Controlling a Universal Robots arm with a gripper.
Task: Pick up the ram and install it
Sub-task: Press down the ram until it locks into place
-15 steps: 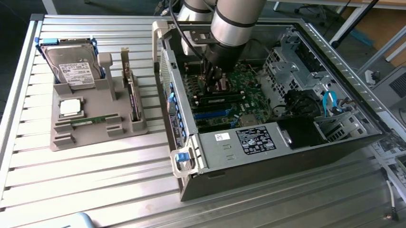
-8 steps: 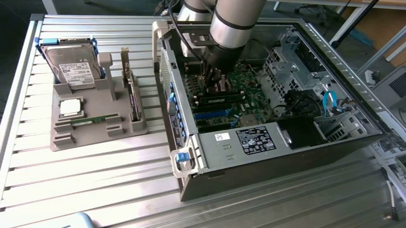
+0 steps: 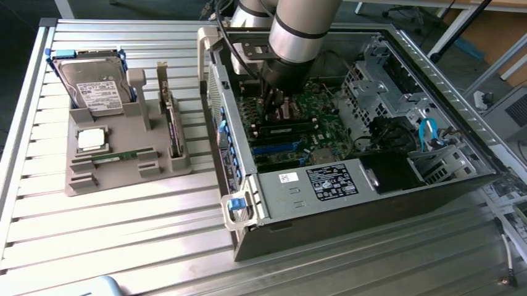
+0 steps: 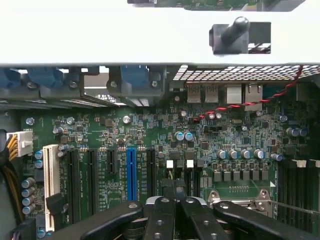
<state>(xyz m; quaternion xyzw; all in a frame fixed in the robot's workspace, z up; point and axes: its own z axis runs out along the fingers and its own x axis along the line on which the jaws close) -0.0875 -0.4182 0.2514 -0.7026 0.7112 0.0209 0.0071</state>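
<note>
Claw [image 3: 272, 102], clenched with apparently nothing in it, sits upper centre inside the case; ram [image 3: 121, 156] lies far lower left.

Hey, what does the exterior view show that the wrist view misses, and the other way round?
Exterior view alone: the gray parts tray beside the open computer case, holding a hard drive, a processor chip and one ram stick. Wrist view alone: a white slot and a twisted red cable. Both share the green motherboard and the shut gripper above it.
</note>
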